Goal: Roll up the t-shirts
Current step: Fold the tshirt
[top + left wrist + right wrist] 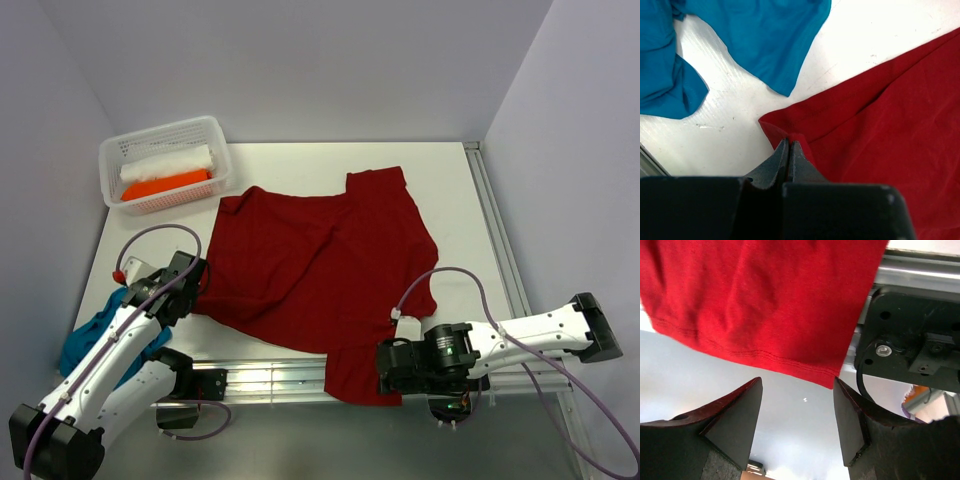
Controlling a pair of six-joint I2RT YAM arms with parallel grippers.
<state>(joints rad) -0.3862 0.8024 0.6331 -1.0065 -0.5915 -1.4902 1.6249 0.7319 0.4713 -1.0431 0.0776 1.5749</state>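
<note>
Nearest, the right hand [797, 385] stands spread just below the hem of the dark red t-shirt [320, 260], which hangs over the near edge of the table [450, 190]. The rest of that shirt lies rumpled and spread out. At its left edge the left hand [788, 145] is pressed together, pinching a fold of the red cloth. Left of the shirt lies a crumpled teal t-shirt [85, 340]. Beyond its far left corner a white basket [112, 160] holds a white roll [168, 162] and an orange roll [165, 185].

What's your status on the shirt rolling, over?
Left gripper shut on edge of red t-shirt. Right gripper open at its hem, overhanging the table. Shirt spread, unrolled. Nothing blocking; teal t-shirt lies apart.
</note>
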